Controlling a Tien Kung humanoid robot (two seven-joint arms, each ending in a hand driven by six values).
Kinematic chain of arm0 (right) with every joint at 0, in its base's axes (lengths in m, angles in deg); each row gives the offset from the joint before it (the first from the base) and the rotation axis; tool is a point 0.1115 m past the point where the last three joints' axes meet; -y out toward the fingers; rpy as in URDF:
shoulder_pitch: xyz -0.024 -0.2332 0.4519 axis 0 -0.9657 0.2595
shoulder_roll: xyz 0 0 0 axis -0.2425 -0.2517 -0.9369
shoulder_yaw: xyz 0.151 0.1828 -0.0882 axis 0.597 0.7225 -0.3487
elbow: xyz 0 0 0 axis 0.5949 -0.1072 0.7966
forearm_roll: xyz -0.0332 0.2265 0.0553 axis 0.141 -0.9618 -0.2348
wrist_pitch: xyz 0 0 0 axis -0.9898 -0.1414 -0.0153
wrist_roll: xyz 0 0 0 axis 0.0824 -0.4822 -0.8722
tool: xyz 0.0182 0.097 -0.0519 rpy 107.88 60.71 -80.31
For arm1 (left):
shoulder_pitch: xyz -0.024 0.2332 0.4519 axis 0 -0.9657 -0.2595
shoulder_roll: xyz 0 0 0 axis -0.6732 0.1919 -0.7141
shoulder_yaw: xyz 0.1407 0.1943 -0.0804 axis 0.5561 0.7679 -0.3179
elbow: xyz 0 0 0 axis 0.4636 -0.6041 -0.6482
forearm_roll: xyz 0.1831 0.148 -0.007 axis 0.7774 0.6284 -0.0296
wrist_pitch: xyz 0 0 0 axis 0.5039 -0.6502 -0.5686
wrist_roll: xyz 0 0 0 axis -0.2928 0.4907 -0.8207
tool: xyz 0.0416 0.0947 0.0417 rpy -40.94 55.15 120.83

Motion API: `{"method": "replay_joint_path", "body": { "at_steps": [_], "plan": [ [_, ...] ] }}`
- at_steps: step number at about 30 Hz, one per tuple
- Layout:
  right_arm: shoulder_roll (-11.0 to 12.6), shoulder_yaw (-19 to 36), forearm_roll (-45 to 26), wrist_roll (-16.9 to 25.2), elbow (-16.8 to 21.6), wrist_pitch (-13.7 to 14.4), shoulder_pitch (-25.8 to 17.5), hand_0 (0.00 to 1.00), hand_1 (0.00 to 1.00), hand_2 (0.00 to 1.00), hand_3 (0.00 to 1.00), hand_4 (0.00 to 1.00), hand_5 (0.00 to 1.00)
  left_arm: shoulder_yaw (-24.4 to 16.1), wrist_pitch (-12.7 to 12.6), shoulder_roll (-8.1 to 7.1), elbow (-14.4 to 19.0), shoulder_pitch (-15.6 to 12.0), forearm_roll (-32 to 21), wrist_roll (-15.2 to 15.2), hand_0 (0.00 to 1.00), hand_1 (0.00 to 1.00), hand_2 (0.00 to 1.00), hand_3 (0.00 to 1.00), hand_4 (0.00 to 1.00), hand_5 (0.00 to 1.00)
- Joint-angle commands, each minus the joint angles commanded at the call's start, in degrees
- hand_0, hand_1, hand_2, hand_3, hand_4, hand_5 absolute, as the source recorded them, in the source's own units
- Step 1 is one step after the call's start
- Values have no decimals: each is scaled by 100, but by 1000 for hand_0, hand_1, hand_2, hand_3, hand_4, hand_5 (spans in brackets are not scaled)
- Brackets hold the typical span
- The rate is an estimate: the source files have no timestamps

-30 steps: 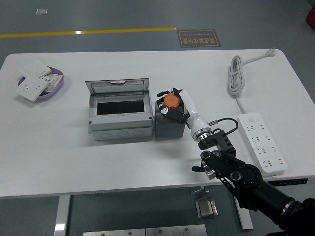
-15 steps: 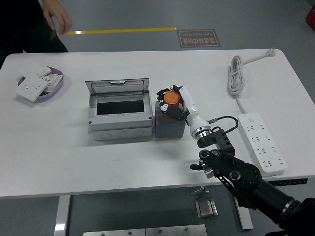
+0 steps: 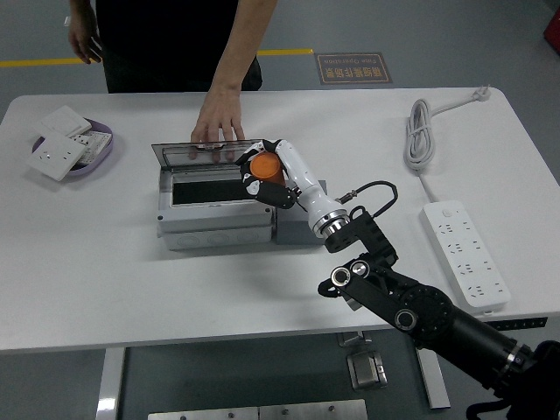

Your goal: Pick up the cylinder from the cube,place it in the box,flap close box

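While the right hand grips the orange cylinder, its axis tilts leftward over the box.

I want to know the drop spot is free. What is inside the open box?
The box shows a dark opening with nothing visible in it. Its right end is covered by the right hand holding the orange cylinder. A person's hand rests on the raised lid.

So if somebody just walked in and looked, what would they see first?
Probably the bright orange cylinder in the robot's right hand, held over the right end of the open grey box in the middle of the table. Next, a person's hand reaching from the far side, fingers resting on the box's raised lid.
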Motion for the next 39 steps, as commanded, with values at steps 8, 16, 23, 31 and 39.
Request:
{"method": "replay_joint_path", "body": {
  "at_steps": [8,16,23,31,39],
  "plan": [
    [-7,-409,699,-517,-27,-178,446,360,410,380,303,2,2,-56,-10,-19,0,-12,51,37,574,601,555,581,624,306],
    [-7,-1123,1066,-1096,-358,-506,1266,342,394,370,297,2,2,-108,-9,-58,0,-7,103,64,574,601,555,580,623,314],
    [-7,-1742,1237,-1614,-828,-956,1967,339,391,370,304,2,2,-181,-2,-122,0,18,186,95,574,601,555,580,623,319],
    [-7,-2085,1214,-1867,-1079,-1264,2276,355,407,378,325,7,2,-213,5,-180,0,35,222,112,574,601,556,580,624,322],
    [-7,-2312,1037,-1844,-1229,-1316,2370,393,441,414,407,64,2,-235,10,-210,0,40,240,128,574,601,555,580,624,322]
  ]
}}
